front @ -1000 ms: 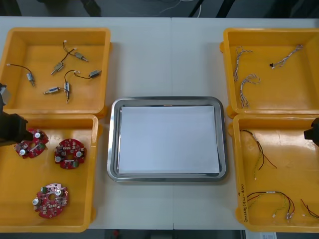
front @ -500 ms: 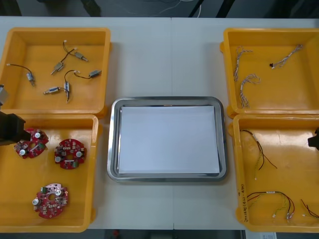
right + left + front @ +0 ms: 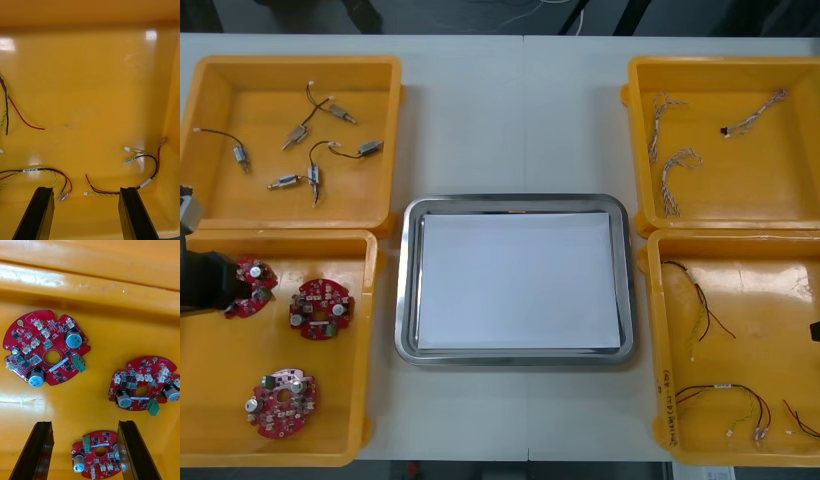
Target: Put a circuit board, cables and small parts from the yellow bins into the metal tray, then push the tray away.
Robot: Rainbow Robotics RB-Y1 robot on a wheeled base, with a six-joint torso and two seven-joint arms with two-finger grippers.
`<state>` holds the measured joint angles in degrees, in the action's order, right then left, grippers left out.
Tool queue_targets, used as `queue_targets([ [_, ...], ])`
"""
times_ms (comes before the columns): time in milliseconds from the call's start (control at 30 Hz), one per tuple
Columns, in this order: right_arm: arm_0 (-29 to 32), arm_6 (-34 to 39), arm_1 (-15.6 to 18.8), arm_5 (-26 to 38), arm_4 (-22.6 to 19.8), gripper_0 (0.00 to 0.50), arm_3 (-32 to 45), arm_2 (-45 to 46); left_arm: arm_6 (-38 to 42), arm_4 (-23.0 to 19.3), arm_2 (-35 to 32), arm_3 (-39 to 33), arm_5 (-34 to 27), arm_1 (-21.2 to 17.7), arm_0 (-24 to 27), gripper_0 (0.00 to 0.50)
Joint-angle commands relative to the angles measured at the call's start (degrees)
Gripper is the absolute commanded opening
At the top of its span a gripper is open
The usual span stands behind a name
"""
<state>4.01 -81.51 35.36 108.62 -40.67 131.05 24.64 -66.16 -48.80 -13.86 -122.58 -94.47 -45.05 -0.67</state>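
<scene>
Hovering over the near-left yellow bin (image 3: 330,420), the left gripper (image 3: 84,426) has its jaws spread, with a round red circuit board (image 3: 98,454) between its fingers (two more boards (image 3: 47,348) lie beyond). The right gripper (image 3: 85,189), jaws also apart, hangs above red and yellow cables (image 3: 123,180) in the near-right bin (image 3: 770,320). The metal tray (image 3: 408,290), white inside, sits between the bins. Small metal parts (image 3: 310,150) and twisted cables (image 3: 670,170) lie in the far bins.

Bright, even overhead light; glare spots on bin (image 3: 93,82) wall; faint shadows.
</scene>
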Motion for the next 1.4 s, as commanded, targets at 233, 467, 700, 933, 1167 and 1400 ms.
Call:
queue_targets([
  [233,6.18,1.44,1.91,-9.48,-1.78,0.5,2.01,2.52,-0.46,2.48,4.72,-2.57,11.85,-2.67,-8.65,0.5],
  [467,11.37,1.0,3.05,-17.83,-2.84,0.5,1.92,2.52,-0.9,4.15,6.39,-2.49,16.68,-2.67,-13.04,0.5],
  [700,15.24,1.35,3.22,-22.84,-3.1,0.5,1.75,2.34,-1.43,5.65,8.59,-2.57,21.17,-2.67,-16.56,0.5],
  [933,17.43,2.76,2.61,-26.53,-3.28,0.5,-2.29,1.99,-1.61,7.41,11.22,-2.57,24.42,-2.67,-19.11,0.5],
  [1167,15.68,4.6,0.59,-27.41,-2.4,0.5,-7.3,1.9,-1.78,8.64,12.89,-2.57,27.41,-2.85,-21.83,0.5],
  [1400,14.09,8.74,-1.7,-27.32,-0.99,0.5,-10.21,1.81,-2.48,8.99,13.42,-2.57,28.99,-3.11,-23.77,0.5],
])
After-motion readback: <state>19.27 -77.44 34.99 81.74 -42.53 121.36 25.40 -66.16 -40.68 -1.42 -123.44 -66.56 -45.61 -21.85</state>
